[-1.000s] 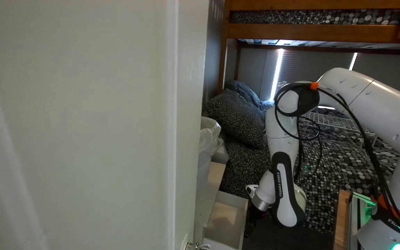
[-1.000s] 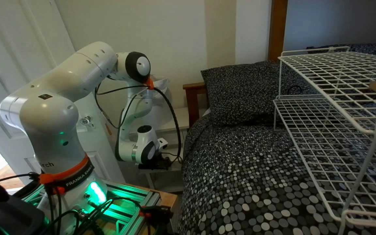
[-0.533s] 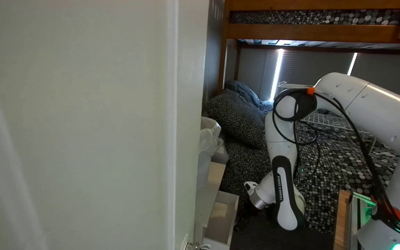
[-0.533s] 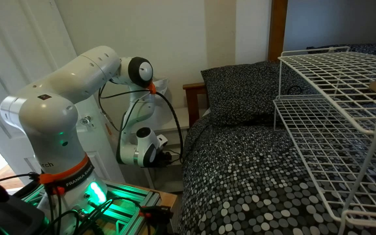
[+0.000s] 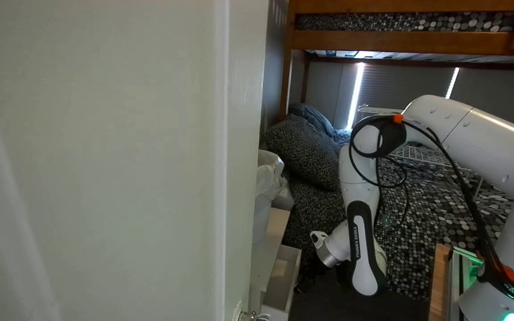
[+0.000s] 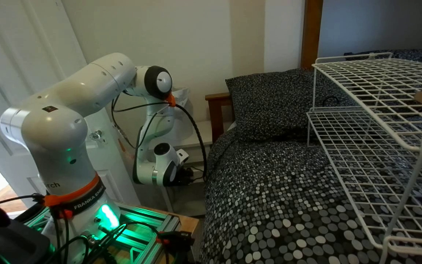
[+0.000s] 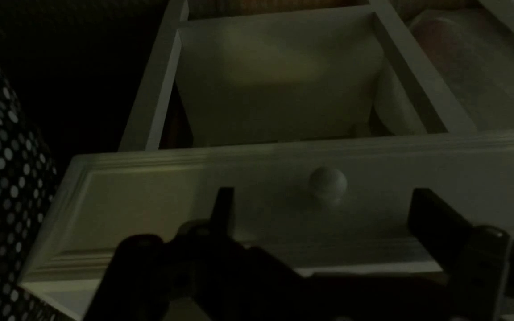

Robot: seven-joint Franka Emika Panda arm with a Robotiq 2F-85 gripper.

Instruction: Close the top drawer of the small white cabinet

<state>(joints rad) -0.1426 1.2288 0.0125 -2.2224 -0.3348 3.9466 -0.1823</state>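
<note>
The small white cabinet (image 5: 271, 240) stands beside the bed; its pale top also shows in an exterior view (image 6: 202, 134). The lower drawer (image 5: 283, 278) is partly pulled out of it, with pale inner walls showing. In the dark wrist view the drawer's flat panelled front (image 7: 141, 200) spans the picture, with a round knob (image 7: 327, 183) on it. My gripper (image 7: 323, 192) is open at the front, one finger on each side of the knob and apart from it. Whether the fingertips touch the front cannot be told. My gripper also shows dark beside the drawer (image 5: 304, 283).
A large white door (image 5: 105, 156) fills one side. A white bag-lined bin (image 5: 267, 178) stands on the cabinet. The bed with dotted bedding (image 6: 262, 205) lies close beside the cabinet and arm. A white wire rack (image 6: 343, 132) stands on the bed.
The drawer has slid inward, so less of it sticks out of the cabinet. My gripper and forearm have moved with it toward the cabinet, and the upper arm has lowered slightly.
</note>
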